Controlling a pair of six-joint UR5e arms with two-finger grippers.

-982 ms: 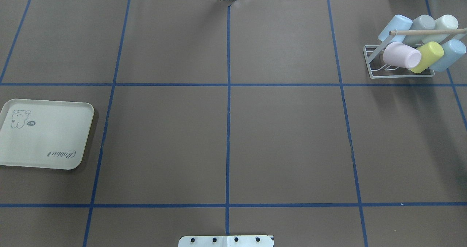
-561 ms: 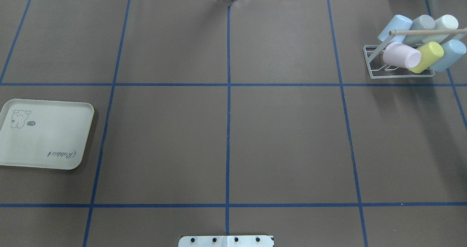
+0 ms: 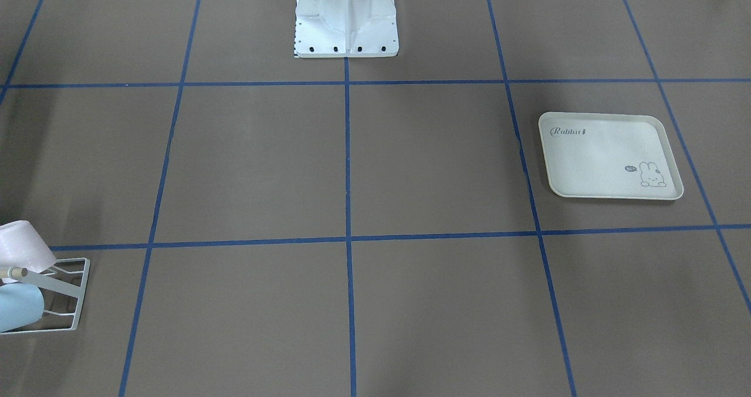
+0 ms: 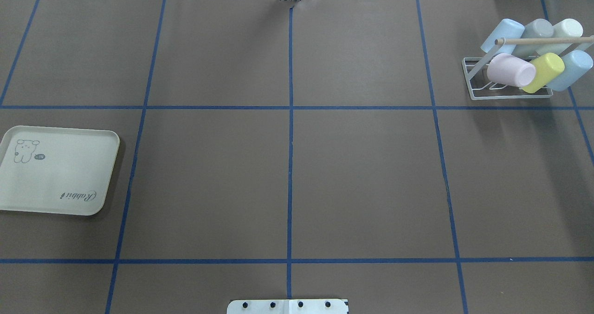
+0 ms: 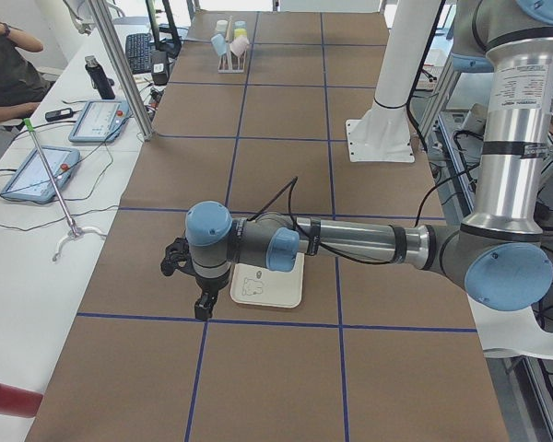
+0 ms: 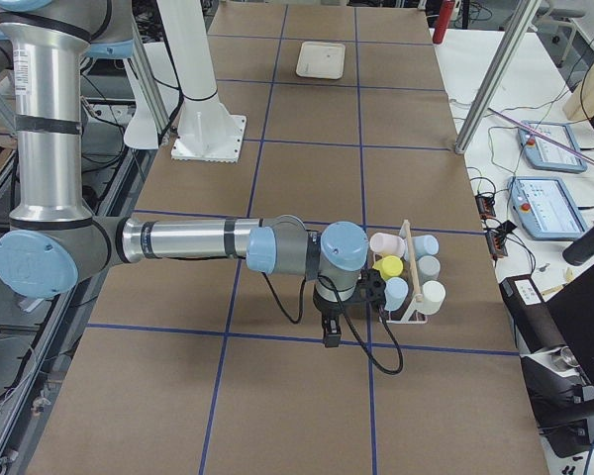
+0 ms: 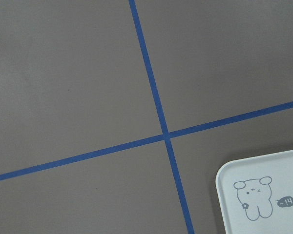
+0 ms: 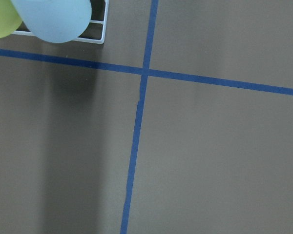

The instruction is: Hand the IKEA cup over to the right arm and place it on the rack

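Several pastel IKEA cups sit on the prongs of the white wire rack (image 4: 467, 76) at the table's far right, under its wooden dowel (image 4: 543, 40). A pink cup (image 4: 509, 69) and a yellow cup (image 4: 544, 71) are in the front row. In the exterior right view, the near right arm's gripper (image 6: 329, 332) hangs over the table just beside the rack (image 6: 408, 259). In the exterior left view, the left gripper (image 5: 201, 299) hovers next to the cream rabbit tray (image 5: 269, 281). I cannot tell whether either gripper is open or shut. No cup shows in either one.
The cream tray (image 4: 55, 170) lies bare at the left edge. The robot's white base plate (image 3: 346, 21) stands at mid-table on the robot's side. Blue tape lines grid the brown table. A person and tablets are at a side desk (image 5: 37, 175).
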